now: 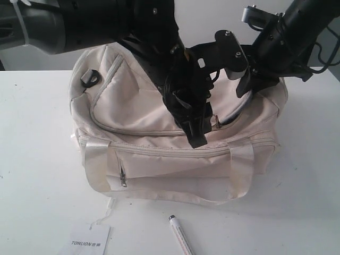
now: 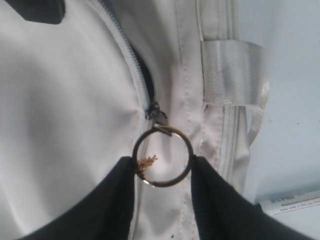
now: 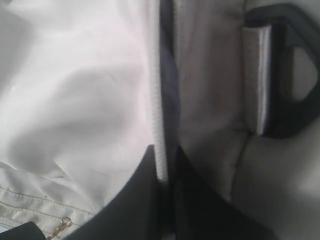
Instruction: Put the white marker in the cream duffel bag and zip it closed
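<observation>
The cream duffel bag (image 1: 133, 114) lies in the middle of the table with its curved top zipper partly open toward the right. My left gripper (image 1: 195, 134) reaches down onto the bag's top; in the left wrist view its fingers (image 2: 162, 162) press both sides of the dark zipper pull ring (image 2: 162, 156), shut on it. At the bag's right end my right gripper (image 1: 245, 87) is shut on the zipper edge (image 3: 157, 125) of the opening (image 3: 165, 165). On the table in front of the bag lies the white marker (image 1: 180, 237), which also shows in the left wrist view (image 2: 292, 202).
A white paper tag (image 1: 86, 241) printed TONLION lies at the front left. Satin straps (image 1: 98, 159) hang down the bag's front, beside a small front pocket zipper (image 1: 122, 178). A black ring (image 1: 90, 78) sits at the bag's left end and a black buckle (image 3: 292, 100) near my right gripper.
</observation>
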Robot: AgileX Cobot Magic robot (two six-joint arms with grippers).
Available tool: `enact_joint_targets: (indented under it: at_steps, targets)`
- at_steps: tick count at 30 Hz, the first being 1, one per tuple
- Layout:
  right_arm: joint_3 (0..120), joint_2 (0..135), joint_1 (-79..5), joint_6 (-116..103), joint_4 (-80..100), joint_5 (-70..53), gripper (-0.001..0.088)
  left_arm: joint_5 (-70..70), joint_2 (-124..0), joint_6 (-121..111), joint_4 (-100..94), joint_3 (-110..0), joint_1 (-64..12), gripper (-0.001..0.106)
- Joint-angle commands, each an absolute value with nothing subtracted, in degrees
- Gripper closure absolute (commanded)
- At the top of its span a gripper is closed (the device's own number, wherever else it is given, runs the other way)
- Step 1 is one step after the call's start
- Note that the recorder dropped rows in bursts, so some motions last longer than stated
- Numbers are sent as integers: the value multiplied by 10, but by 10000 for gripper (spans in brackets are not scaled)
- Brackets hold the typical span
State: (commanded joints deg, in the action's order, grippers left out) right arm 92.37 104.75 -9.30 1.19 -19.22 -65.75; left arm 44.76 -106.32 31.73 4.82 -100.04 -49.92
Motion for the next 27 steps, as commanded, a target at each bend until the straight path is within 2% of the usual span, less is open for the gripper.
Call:
enact_joint_targets:
  at_steps: [11, 27]
  targets:
    - [925, 1025, -93, 28, -187, -656, 868, 451, -1063, 317, 48, -1000, -499, 1053]
    - [925, 1006, -93, 49, -177, -656, 868, 540, -1063, 306, 12, -1000, -498, 1053]
